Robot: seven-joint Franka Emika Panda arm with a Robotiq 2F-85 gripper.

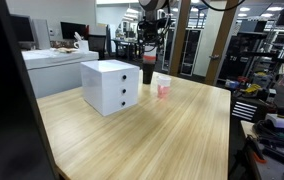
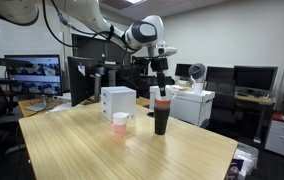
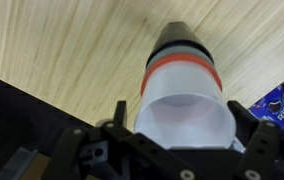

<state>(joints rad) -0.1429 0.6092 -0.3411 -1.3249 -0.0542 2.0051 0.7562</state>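
Tumbler (image 2: 161, 115) stands upright on the wooden counter (image 2: 102, 150), directly beneath the gripper (image 2: 160, 88). The gripper jaws are spread wide on either side of the rim and hold nothing. Risk: an off-centre contact with the rim would likely tip this tall, narrow vessel toward the pink cup (image 2: 120, 122) nearby. Body: tapered cylinder, smooth black wall, red band, white lining. The smooth wall may slip in a light grip.

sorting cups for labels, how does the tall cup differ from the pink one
The tall cup is black with a red band, the pink cup pale pink and far shorter. The gripper hangs over the tall cup, not the pink cup. Both stand upright on the table.
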